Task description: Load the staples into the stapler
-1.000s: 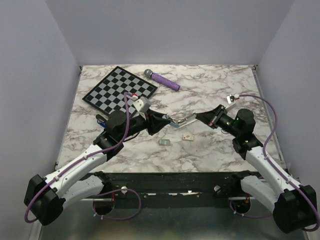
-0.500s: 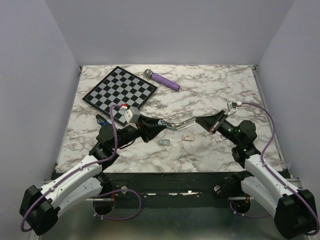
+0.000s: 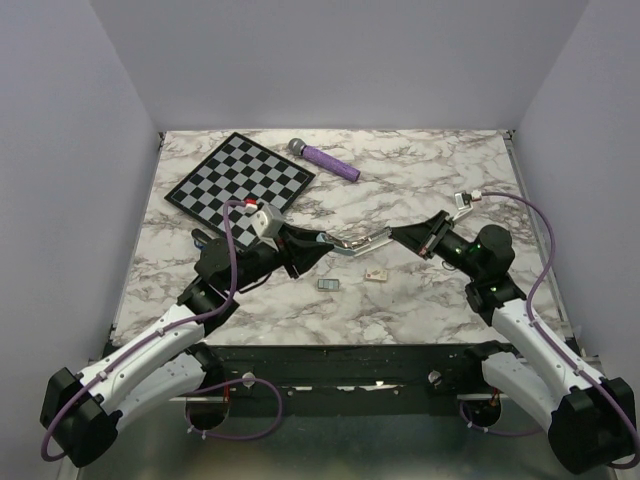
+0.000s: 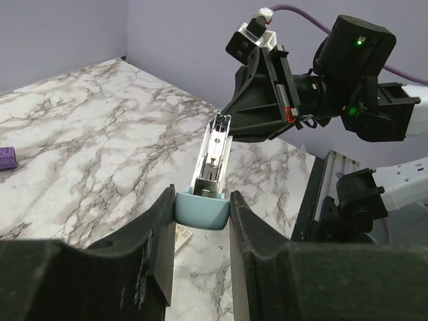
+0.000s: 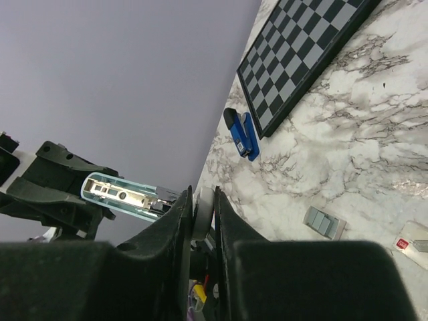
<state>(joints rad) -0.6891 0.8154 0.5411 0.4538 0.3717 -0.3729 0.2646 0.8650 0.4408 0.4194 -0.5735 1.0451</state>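
Left claw (image 3: 316,241) clamped, right claw (image 3: 393,236) opening.

Marble table (image 3: 420,180) before me | checkerboard (image 3: 240,180) far left | purple microphone (image 3: 323,159) just off its far corner | dark blue stapler (image 5: 241,134) by its near-left edge | grey staples (image 3: 329,285) and small white piece (image 3: 376,273) mid-table, close together

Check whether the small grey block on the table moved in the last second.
No. The grey block lies on the same marble veins of the table.

Top view high over table (image 3: 420,190); wrist views close, facing each other, sharing pale bar (image 4: 200,208)
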